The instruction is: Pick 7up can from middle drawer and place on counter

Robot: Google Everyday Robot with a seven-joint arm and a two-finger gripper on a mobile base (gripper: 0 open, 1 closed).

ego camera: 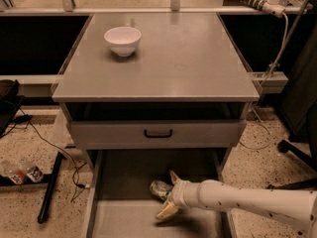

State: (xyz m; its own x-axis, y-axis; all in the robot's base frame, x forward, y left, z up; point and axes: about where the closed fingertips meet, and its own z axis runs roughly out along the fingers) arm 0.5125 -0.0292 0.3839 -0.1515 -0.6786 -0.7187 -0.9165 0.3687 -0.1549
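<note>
Reaching in from the lower right, the white arm (247, 200) ends at the gripper (166, 195), which sits low inside the middle drawer (124, 182). Its two tan fingers (167, 210) are spread wide, one on the far side and one on the near side of the 7up can (159, 188). The can lies between them on the drawer's flat grey floor, toward the right of centre. Contact between the fingers and the can cannot be confirmed. The drawer is pulled out toward the camera.

Above it, a grey drawer front (109, 133) with a black handle (158, 133) is closed, with a dark gap over it. The counter (188, 58) tops the cabinet. A white bowl (123, 39) stands upright on the counter's far left part, well apart from the can.
</note>
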